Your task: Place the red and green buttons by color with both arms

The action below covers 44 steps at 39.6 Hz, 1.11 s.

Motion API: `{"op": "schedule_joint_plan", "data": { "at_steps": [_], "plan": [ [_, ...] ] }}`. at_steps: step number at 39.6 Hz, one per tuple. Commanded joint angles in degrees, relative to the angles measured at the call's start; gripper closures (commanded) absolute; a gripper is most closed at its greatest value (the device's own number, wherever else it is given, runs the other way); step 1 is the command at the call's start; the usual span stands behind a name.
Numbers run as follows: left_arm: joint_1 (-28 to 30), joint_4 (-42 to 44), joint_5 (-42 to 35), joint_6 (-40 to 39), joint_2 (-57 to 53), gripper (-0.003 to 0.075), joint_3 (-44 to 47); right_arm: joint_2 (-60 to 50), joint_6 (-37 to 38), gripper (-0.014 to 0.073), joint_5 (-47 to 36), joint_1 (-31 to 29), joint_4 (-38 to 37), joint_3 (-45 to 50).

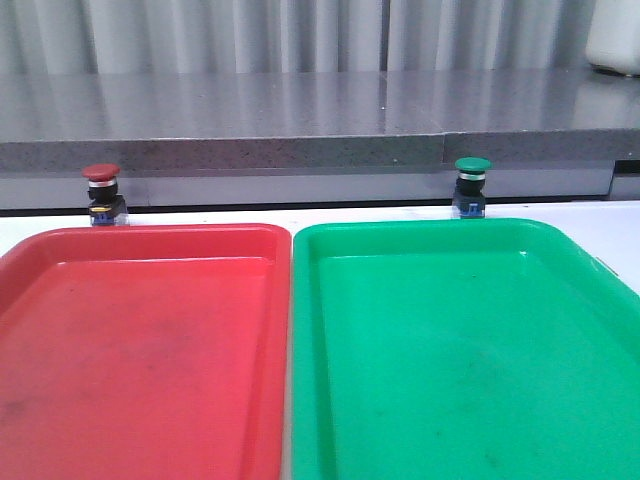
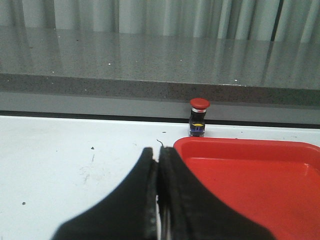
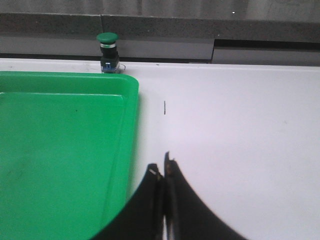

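Farthest left is the left black two-fingered claw gripper [image 2: 157, 165], seen only through its own wrist camera: its two fingers are pressed together with barely a seam between them and nothing is held. It hangs over the bare white table [image 2: 75, 160], just beside the near corner of the red tray.

Next comes the small push-button with the dark-red mushroom cap [image 1: 102, 195], silver collar, black body and blue-clear base. It stands upright on the table just behind the far left corner of the big red plastic tray [image 1: 140, 350], close to the grey stone-look ledge [image 1: 300, 150] that runs along the back. The tray itself holds nothing.

Side by side with it, rims nearly touching, lies the big green plastic tray [image 1: 460, 350], also with nothing in it. Behind its far edge, toward the right half, stands the matching push-button with the green mushroom cap [image 1: 472, 187], upright on the table and outside the tray.

Last, at the right, the right black claw gripper [image 3: 164, 172] shows only in its wrist view. Its fingers are likewise closed against each other, gripping nothing, poised over the white table just beside the green tray's long outer edge and well apart from the green button.
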Motion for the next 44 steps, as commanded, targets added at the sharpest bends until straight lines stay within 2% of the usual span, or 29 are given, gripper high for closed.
{"op": "schedule_joint_plan", "data": {
  "at_steps": [1,4,11,13,17,22,29,35,42,44],
  "plan": [
    [0.1,0.0,-4.9,-0.5,-0.8,0.0740,1.3,-0.9,-0.2,0.0718,-6.1,-0.4,-0.2,-0.5],
    [0.1,0.0,-5.9,-0.5,-0.8,0.0740,1.3,-0.9,-0.2,0.0718,-6.7,-0.4,-0.2,-0.5],
    [0.1,-1.7,-17.0,-0.5,-0.8,0.0740,0.1,-0.9,-0.2,0.0718,-11.5,-0.4,-0.2,-2.2],
    [0.1,-3.4,-17.8,-0.5,-0.8,0.0740,-1.4,-0.9,-0.2,0.0718,-11.8,-0.4,-0.2,-4.0],
    [0.1,-4.1,-16.4,-0.5,-0.5,0.0740,-7.7,-0.8,-0.2,0.0717,-10.7,-0.4,-0.2,-9.5],
    [0.1,-0.9,-9.1,-0.5,3.7,0.0740,-16.9,2.2,-0.2,0.0717,-4.8,-0.4,-0.2,-18.9],
    [0.1,1.2,0.3,-0.5,17.3,0.0740,-26.1,14.3,-0.2,0.0715,3.9,-0.4,0.1,-31.0],
    [0.1,0.9,1.7,-0.5,25.4,0.0740,-28.6,22.7,-0.2,0.0715,4.4,-0.4,0.1,-35.7],
    [0.1,0.8,1.3,-0.5,27.5,0.0736,-28.6,26.4,-0.2,0.0715,4.5,-0.4,0.1,-36.5],
    [0.1,0.8,1.2,-0.5,27.5,0.0713,-28.6,26.4,-0.2,0.0711,5.1,-0.4,0.1,-36.5]
  ]
}}
